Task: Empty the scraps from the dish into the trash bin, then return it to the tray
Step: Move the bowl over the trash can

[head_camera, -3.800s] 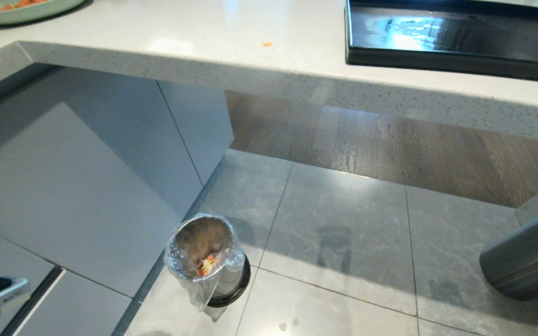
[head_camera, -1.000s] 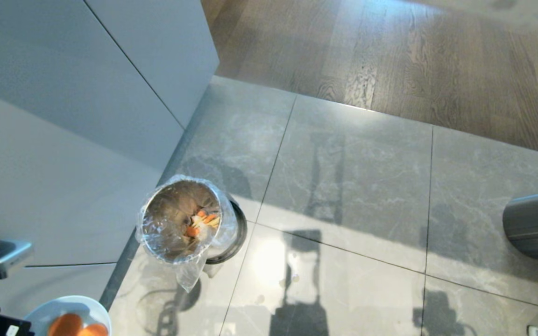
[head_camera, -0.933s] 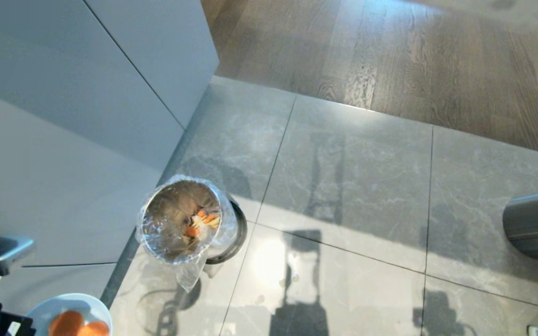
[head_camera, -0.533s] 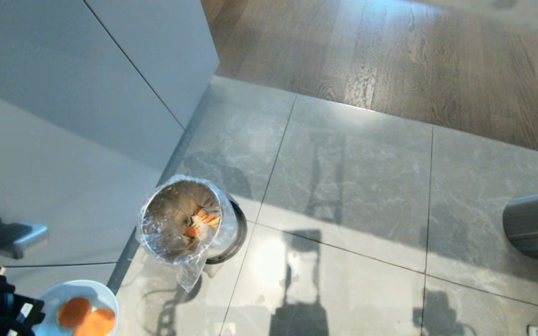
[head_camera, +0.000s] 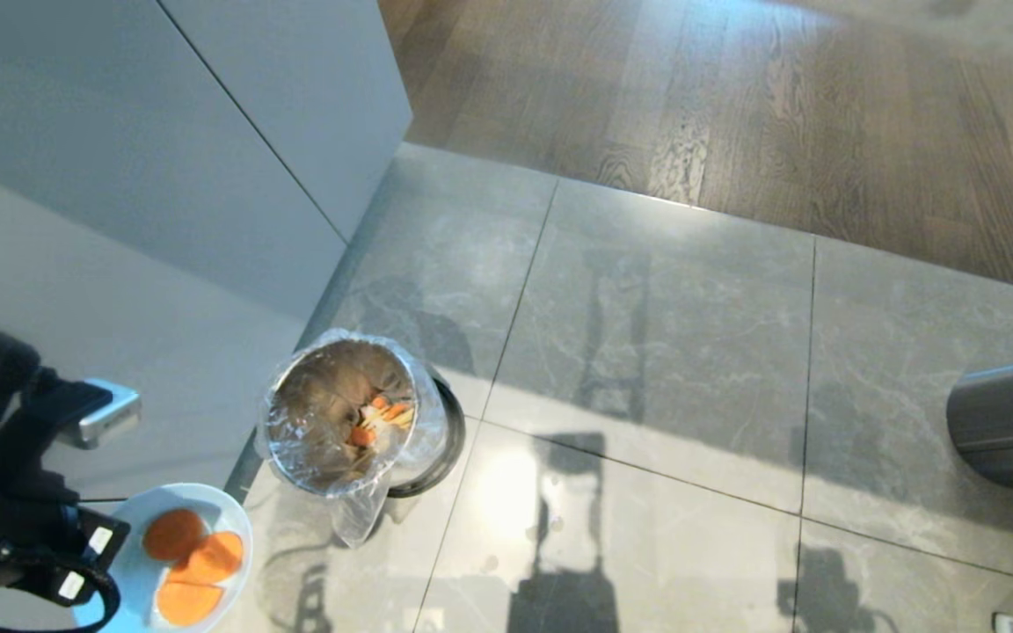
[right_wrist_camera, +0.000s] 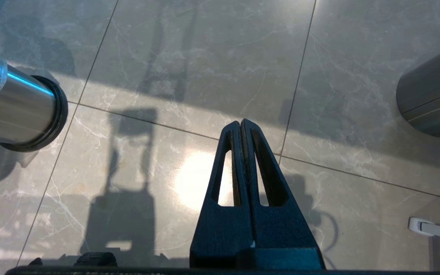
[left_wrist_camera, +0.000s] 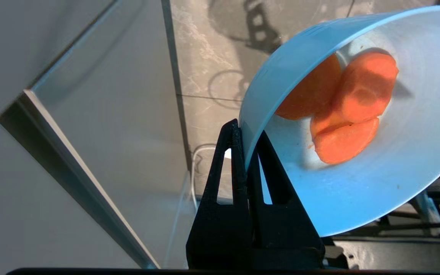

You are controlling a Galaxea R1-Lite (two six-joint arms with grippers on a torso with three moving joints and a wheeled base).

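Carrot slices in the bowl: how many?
3. All lie overlapping in the bowl held by the left gripper: one farthest from the camera, one beside it, one nearest. None seem hidden.

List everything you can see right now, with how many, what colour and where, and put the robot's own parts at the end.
dish: one, pale blue-white, held off the floor beside the bin, gripped by its rim.
carrot slices: three, orange, lying in the dish.
trash bin: one, shiny metal with clear bag liner and black base ring, standing on the floor by the cabinet; orange scraps already inside.
dark-grey cylinder: one, at the right edge of the head view.
cabinet panels: pale grey, to the left.
floor: grey tiles, wood boards beyond.
left gripper: black, shut on the dish's rim.
right gripper: black, shut, empty, over the tiles.
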